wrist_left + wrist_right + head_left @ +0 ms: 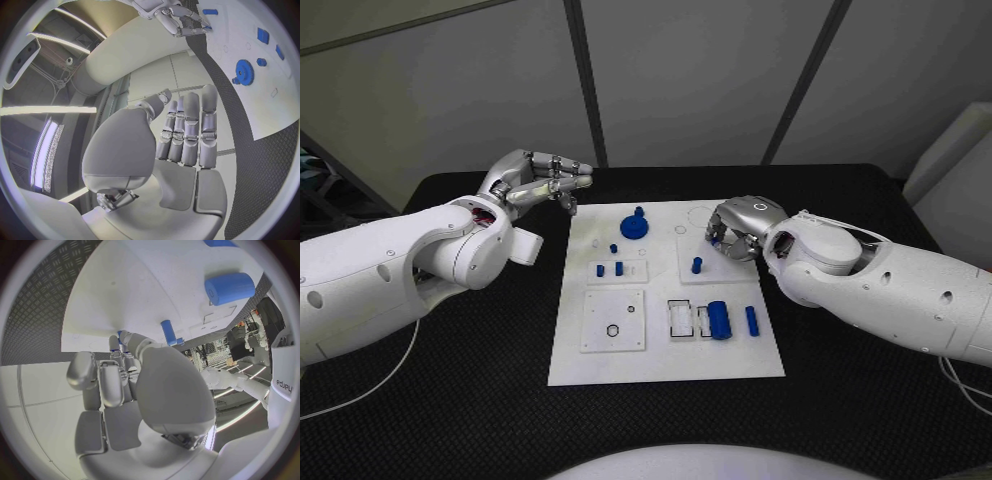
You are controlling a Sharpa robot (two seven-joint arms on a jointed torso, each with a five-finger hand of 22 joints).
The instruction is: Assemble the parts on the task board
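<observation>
**Assembly partly underway: several blue parts still loose on the board**

Head view: the flat white rectangular task board [668, 345] lies in the middle of the black table [444, 400]. A round blue toothed gear [635, 226] sits near its far edge, and short blue pegs [609, 268] stand in a small white block on the left half. A single blue peg [697, 265] stands on the right half, just beside the right hand [737, 232], which is bent down over the board with its fingers curled; whether it pinches anything I cannot tell. A thick blue cylinder [720, 320] and a slim blue bar [751, 320] lie loose near the right edge beside open slots. The left hand [538, 185] hangs off the board's left side, fingers loosely bent, holding nothing.

Left wrist view: the left hand's fingers [190, 130] are straight and close together, empty, with the gear [244, 72] well apart.

Right wrist view: the right hand's fingertips [122, 342] reach down close to the board; contact is hidden.

Judged from this, most seating is left to do.
</observation>
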